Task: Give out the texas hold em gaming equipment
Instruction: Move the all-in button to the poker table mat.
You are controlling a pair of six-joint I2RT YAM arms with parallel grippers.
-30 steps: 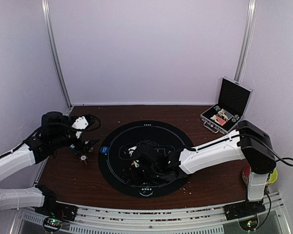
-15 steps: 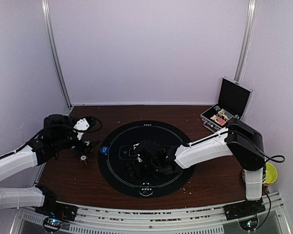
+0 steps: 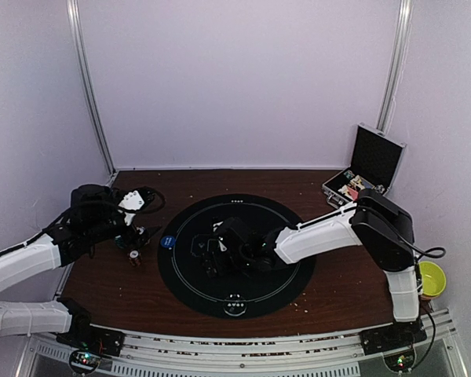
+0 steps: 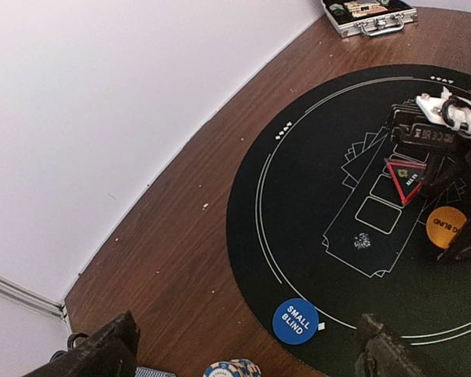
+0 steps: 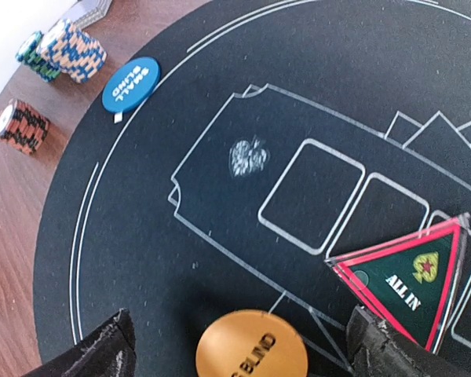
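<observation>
A blue "SMALL BLIND" disc (image 4: 295,320) lies at the left rim of the round black mat (image 3: 282,271); it also shows in the right wrist view (image 5: 130,84). An orange "BLIND" disc (image 5: 251,345) and a red-edged "ALL IN" triangle marker (image 5: 412,279) lie on the mat's middle. Three stacks of striped poker chips (image 5: 72,51) stand on the wood left of the mat. My right gripper (image 5: 239,353) is open, with the orange disc lying between its fingers. My left gripper (image 4: 243,357) is open and empty above a chip stack (image 4: 231,369). A grey card corner (image 5: 90,9) shows beyond the chips.
An open silver-edged black case (image 3: 361,177) with chips and cards inside stands at the back right. A yellow bowl (image 3: 432,279) sits at the right edge behind my right arm. A white wall runs close along the table's left and back.
My right arm has stretched farther left and back across the mat, with its gripper now over the mat's middle. My left arm has barely moved.
</observation>
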